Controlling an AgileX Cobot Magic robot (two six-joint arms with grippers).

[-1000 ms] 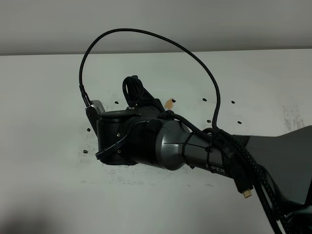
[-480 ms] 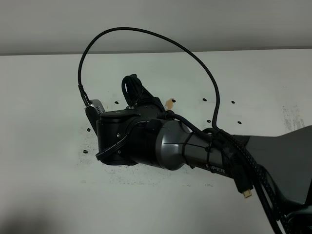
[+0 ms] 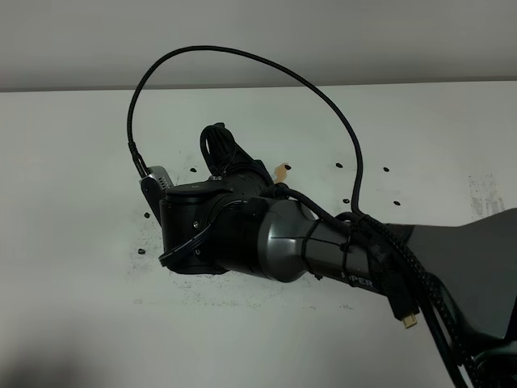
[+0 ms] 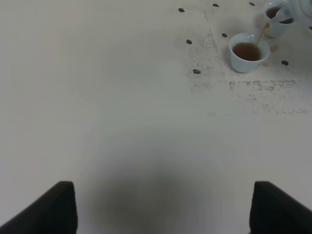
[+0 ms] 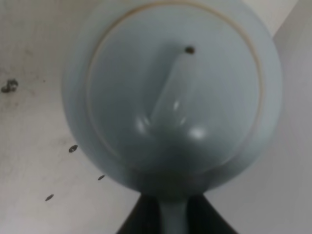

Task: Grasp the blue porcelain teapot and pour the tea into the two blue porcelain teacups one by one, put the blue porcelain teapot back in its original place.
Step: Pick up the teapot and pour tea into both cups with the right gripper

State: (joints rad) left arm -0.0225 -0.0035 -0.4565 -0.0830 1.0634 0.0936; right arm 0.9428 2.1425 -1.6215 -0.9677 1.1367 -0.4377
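Observation:
The blue porcelain teapot (image 5: 173,92) fills the right wrist view, seen lid-on with its knob towards the camera. My right gripper (image 5: 173,217) is shut on its pale handle. In the left wrist view only the teapot's edge (image 4: 306,6) shows, tilted, with a thin brown stream falling into the nearer teacup (image 4: 248,51), which holds tea. The second teacup (image 4: 277,17) behind it also holds tea. My left gripper (image 4: 163,209) stands open over bare table, far from the cups. In the exterior high view the right arm (image 3: 275,238) hides the teapot and both cups.
The white table (image 3: 73,162) carries small dark specks and smudges (image 4: 196,71) around the cups. A black cable (image 3: 242,56) loops high above the right arm. The grey wall edge (image 3: 258,84) runs along the back.

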